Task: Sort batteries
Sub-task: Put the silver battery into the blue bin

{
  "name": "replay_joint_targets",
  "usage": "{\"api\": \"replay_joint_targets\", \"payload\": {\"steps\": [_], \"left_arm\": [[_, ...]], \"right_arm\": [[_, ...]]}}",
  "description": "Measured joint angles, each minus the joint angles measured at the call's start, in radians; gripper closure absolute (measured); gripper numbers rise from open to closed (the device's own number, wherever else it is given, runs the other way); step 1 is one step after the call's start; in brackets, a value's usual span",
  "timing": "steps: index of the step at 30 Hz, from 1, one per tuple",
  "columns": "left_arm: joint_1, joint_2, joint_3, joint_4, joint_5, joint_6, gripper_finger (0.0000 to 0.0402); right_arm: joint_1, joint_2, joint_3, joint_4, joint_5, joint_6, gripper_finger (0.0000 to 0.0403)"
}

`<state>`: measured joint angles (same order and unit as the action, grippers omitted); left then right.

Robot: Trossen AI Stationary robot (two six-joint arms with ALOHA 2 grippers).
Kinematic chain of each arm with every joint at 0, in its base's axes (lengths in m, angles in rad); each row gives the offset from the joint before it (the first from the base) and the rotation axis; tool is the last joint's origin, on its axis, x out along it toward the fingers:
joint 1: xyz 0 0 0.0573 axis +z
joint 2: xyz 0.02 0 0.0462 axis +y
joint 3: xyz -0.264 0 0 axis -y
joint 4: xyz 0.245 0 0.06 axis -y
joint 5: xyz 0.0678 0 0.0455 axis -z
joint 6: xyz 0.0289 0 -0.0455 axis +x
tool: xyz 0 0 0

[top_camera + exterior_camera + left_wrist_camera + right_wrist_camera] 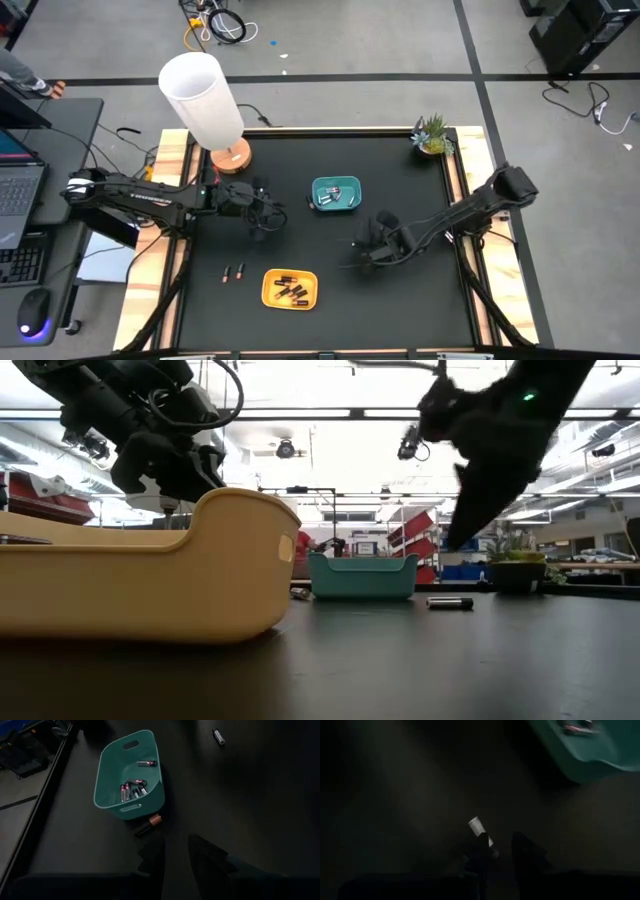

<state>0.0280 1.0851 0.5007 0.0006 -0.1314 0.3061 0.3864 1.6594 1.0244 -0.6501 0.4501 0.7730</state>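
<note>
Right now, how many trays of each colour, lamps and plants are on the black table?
Yellow plastic tray: 1
Teal plastic tray: 1
White-shaded lamp on a wooden base: 1
Small green potted plant: 1
Total: 4
</note>
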Motion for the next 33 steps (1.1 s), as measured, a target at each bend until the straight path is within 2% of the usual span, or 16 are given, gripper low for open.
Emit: {"api": "replay_joint_targets", "payload": {"steps": [4,9,14,24,29,33], "left_arm": [[0.000,0.000,0.000,0.007,0.000,0.000,0.0303],[0.000,0.000,0.000,0.034,0.007,-0.001,0.0303],[0.000,0.000,0.000,0.016,0.012,-0.025,0.0303],[0.000,0.000,0.000,-0.023,0.011,-0.054,0.0303],[0.000,0.000,0.000,-0.030,0.010,-0.064,0.0303],[0.000,0.000,0.000,-0.015,0.007,-0.071,0.0303]], "right_arm": [[-0.005,-0.054,-0.079,0.085,-0.066,-0.098,0.0330],[-0.067,-0.069,-0.225,0.324,-0.122,-0.177,0.0330],[-0.083,-0.068,-0.270,0.473,-0.131,-0.244,0.0330],[-0.088,0.014,-0.281,0.507,-0.141,-0.351,0.0330],[-0.103,0.061,-0.276,0.517,-0.176,-0.348,0.0332],[-0.111,0.060,-0.275,0.516,-0.188,-0.332,0.0367]]}}
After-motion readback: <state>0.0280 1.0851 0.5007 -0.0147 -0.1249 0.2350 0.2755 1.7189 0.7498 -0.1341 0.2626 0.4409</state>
